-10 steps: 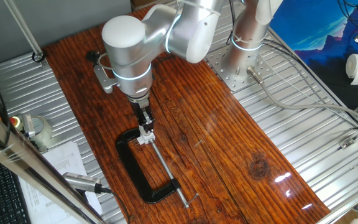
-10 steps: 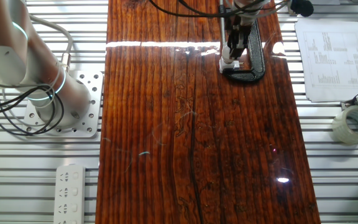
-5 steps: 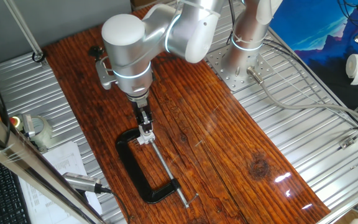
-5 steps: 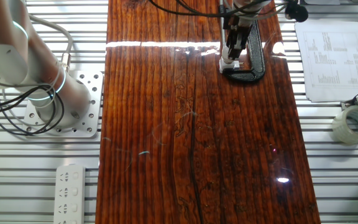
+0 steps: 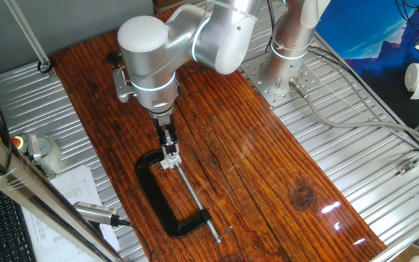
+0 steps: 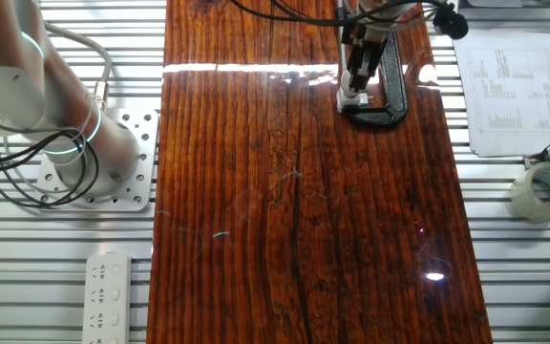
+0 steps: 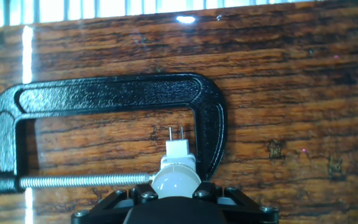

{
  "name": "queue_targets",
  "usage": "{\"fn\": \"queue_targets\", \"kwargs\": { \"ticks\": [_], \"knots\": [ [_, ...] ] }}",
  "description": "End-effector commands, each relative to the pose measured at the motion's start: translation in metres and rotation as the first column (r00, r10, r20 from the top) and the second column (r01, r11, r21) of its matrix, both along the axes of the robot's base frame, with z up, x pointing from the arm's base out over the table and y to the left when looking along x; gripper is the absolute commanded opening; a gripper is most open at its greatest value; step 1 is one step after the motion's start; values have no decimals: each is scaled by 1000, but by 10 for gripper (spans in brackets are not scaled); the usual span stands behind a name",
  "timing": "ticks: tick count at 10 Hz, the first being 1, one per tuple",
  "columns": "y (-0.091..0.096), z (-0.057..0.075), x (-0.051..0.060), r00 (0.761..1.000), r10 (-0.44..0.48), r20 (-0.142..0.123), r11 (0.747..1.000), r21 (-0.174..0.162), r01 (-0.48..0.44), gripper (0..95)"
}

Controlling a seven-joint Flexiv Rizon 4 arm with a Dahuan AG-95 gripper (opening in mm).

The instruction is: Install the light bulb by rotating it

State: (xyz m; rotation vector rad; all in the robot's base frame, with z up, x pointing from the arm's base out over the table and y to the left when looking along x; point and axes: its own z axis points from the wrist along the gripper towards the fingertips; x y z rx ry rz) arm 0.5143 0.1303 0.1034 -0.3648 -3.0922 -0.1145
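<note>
In the hand view the light bulb (image 7: 174,182) shows its rounded pale head at the bottom centre, held between the black jaws of my gripper (image 7: 175,190). Its base sits on the small white socket block (image 7: 178,149), which has two thin pins. The socket is pinched in the big black C-clamp (image 7: 104,96) by its threaded screw (image 7: 73,181). From the fixed views my gripper (image 5: 169,148) points straight down over the socket (image 5: 167,164) at the clamp's (image 5: 158,200) upper jaw. The bulb is too small to make out there.
The clamp (image 6: 390,96) lies near one edge of the wooden board (image 6: 294,210). A paper sheet (image 6: 509,91) and a tape roll (image 6: 542,189) lie off the board beside it. The arm's base (image 6: 94,153) and a power strip (image 6: 108,296) are on the far side.
The hand has turned about its own axis over the socket; its side-mounted parts have swung round in both fixed views. Clamp and socket have not moved.
</note>
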Motion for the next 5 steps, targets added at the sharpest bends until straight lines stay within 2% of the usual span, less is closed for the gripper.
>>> {"fn": "queue_targets", "kwargs": {
  "ticks": [1,2,5],
  "knots": [
    [0,0,1,1000,-22,-8,1000,-3,22,380],
    [0,0,1,1000,-21,-18,1000,-6,21,380],
    [0,0,1,1000,-21,-14,1000,4,21,380]
  ]
}}
